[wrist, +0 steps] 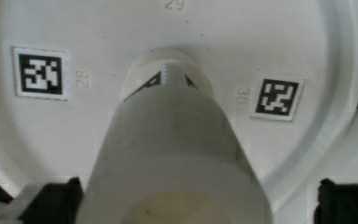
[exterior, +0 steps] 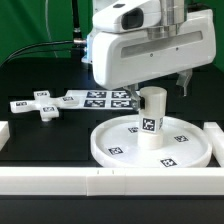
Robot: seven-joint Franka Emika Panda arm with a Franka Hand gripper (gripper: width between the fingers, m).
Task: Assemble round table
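The large rimmed round disc (exterior: 120, 150) lies flat on the black table near the front rail. The short cylindrical leg (exterior: 152, 118) stands upright at its centre, a tag facing the camera. My gripper (exterior: 156, 88) hangs directly over the leg's top. In the wrist view the leg (wrist: 176, 140) rises between my two dark fingertips (wrist: 60, 200), with a visible gap on at least one side, so the jaws stand open around it. The disc (wrist: 123, 40) with two tags fills the background. The cross-shaped foot (exterior: 40, 105) lies apart at the exterior view's left.
The marker board (exterior: 100, 98) lies flat behind the disc, between foot and arm. White border rails run along the front (exterior: 100, 182), the left (exterior: 3, 130) and the right (exterior: 215, 135). A green backdrop stands behind.
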